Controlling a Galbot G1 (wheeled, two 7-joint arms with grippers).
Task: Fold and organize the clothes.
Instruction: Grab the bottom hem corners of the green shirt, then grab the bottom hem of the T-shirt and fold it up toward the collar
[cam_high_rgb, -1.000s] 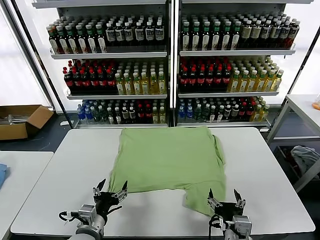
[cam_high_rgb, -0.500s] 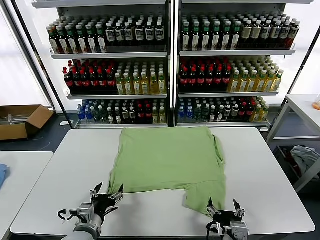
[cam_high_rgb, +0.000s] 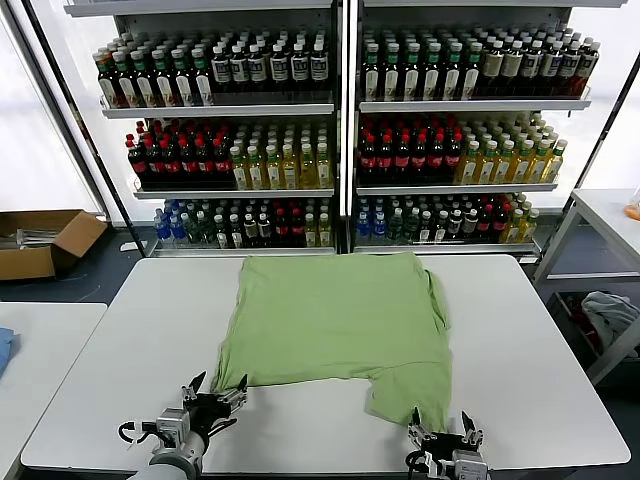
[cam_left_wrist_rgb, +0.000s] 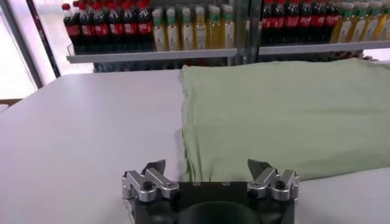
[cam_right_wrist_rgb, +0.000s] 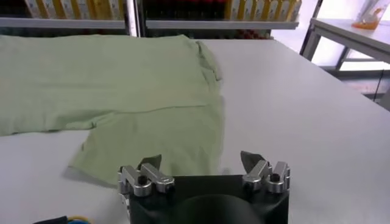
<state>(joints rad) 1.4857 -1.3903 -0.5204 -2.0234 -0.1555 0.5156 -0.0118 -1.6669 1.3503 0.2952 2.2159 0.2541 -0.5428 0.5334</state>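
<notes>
- Left gripper (cam_high_rgb: 215, 390) sits lower left of the head frame, jaws spread wide, nothing in them, fingertips just short of the shirt's near left corner.
- Right gripper (cam_high_rgb: 444, 432) at the bottom edge, right of centre, jaws apart too and empty, right at the hanging sleeve tip.
- Wrist views agree: left gripper (cam_left_wrist_rgb: 210, 175) faces the near hem, right gripper (cam_right_wrist_rgb: 201, 167) faces the sleeve flap, neither touching cloth as far as I can tell.
- Polo shirt (cam_high_rgb: 335, 320) lies back-up and flat in the middle of the white table (cam_high_rgb: 110, 340), one sleeve spilling toward the lower right; no print or buttons visible from this side.
- Handling, my read: light, limp fabric, will drape and bunch, won't hold shape. Pinch thin edges at the hem corner and sleeve tip, lift both sides evenly, otherwise it'll drag and wrinkle.
- Far end, upper half of frame: shelves of bottles (cam_high_rgb: 330, 130); cardboard box (cam_high_rgb: 40, 240) at left on the floor.
</notes>
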